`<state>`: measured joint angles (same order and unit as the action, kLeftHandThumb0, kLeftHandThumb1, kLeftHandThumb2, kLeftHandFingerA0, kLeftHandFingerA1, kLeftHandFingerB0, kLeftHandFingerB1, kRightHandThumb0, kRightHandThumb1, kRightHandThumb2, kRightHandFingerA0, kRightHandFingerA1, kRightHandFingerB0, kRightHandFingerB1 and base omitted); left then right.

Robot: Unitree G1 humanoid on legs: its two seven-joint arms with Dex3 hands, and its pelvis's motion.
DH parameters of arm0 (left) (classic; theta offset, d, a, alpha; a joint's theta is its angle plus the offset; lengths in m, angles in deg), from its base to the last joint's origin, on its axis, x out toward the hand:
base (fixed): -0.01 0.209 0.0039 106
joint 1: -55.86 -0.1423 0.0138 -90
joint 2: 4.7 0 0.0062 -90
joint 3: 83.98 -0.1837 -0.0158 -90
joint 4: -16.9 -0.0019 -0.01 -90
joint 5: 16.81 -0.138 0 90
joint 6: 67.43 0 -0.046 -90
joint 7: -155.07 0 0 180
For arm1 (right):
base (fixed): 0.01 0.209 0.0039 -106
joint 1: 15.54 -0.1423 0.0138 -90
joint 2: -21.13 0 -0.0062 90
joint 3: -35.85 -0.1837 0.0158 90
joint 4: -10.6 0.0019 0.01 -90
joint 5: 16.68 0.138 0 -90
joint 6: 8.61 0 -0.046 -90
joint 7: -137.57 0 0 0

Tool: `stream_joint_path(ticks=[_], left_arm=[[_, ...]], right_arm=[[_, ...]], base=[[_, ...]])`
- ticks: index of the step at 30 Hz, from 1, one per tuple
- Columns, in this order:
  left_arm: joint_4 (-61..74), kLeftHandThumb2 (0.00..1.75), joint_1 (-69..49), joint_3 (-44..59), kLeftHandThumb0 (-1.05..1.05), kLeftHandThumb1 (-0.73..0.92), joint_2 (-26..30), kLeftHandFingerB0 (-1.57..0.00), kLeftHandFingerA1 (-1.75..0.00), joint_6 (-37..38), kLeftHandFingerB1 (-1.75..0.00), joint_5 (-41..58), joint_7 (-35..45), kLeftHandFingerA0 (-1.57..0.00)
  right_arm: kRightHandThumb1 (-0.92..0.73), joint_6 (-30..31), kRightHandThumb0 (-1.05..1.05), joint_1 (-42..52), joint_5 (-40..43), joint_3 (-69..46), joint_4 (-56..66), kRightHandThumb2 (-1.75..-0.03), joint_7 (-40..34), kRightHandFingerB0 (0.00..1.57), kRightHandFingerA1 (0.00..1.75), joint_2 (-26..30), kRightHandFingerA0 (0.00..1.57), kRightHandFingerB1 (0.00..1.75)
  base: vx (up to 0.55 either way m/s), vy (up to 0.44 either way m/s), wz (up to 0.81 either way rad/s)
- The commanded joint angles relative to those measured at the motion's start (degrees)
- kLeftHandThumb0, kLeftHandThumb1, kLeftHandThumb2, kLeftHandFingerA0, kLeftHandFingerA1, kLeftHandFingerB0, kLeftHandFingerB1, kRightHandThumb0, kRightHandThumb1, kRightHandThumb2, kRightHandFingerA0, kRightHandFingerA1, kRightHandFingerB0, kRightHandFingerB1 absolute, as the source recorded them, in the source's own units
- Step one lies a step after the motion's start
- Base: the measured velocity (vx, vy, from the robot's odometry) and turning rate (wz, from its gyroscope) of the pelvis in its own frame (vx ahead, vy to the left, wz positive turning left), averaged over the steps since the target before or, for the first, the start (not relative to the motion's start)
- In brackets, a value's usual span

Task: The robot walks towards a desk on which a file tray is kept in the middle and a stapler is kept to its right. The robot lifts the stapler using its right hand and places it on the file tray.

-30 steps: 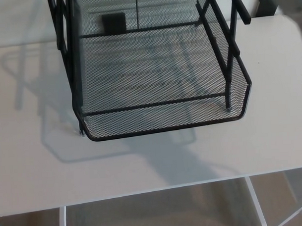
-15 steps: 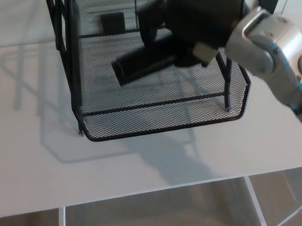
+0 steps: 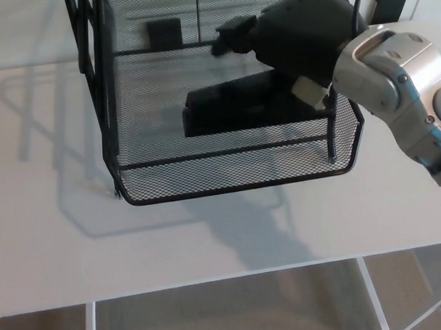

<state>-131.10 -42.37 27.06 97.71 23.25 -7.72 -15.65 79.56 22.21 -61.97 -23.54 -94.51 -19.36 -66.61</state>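
Stapler lowered into file tray.

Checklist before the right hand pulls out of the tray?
1. Stapler inside the file tray: ok, it lies over the bottom mesh.
2. Stapler fully settled: cannot tell, its right end is hidden under the right hand.
3. Right hand released: cannot tell, black on black.
4. Way out past the tray's right upright: not ok, the wrist overlaps it; probably lift first.
5. Tray fully on the desk: ok, clear of the front edge.
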Motion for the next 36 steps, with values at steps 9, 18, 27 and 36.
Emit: stream_joint_path(ticks=[9,18,27,36], left_arm=[[-1.4,0.96,-0.2,0.0,-0.50,0.52,0.6,-0.65,-0.80,2.6,-0.72,-0.4,-0.1,-0.78],[-1.8,0.95,-0.1,-0.4,-0.49,0.50,0.3,-0.71,-0.79,2.4,-0.74,-0.7,-0.7,-0.76],[-1.4,0.60,-1.2,-0.9,-0.49,0.70,0.6,-0.72,-0.70,2.6,-0.64,-1.1,-0.4,-0.79],[-2.5,0.60,-0.7,-0.2,-0.52,0.69,0.9,-0.76,-0.71,2.8,-0.66,-0.4,0.6,-0.82]], right_arm=[[-0.41,0.7,-0.88,-3.3,-0.6,-1.1,3.3,-0.73,6.6,0.00,0.00,2.1,0.00,0.00],[-0.45,2.6,-0.88,-10.8,8.5,-8.5,4.8,-0.76,16.7,0.00,0.01,4.2,0.00,0.01],[-0.55,13.4,-0.95,-17.6,21.1,-22.4,13.7,-0.86,29.4,0.00,0.03,11.2,0.00,0.04],[-0.64,14.7,-0.78,-13.1,35.5,-43.6,23.0,-0.60,37.8,0.00,0.10,29.7,0.00,0.16]], base=[[0.00,0.000,0.00],[0.00,0.000,0.00],[0.00,0.000,0.00],[0.00,0.000,0.00]])
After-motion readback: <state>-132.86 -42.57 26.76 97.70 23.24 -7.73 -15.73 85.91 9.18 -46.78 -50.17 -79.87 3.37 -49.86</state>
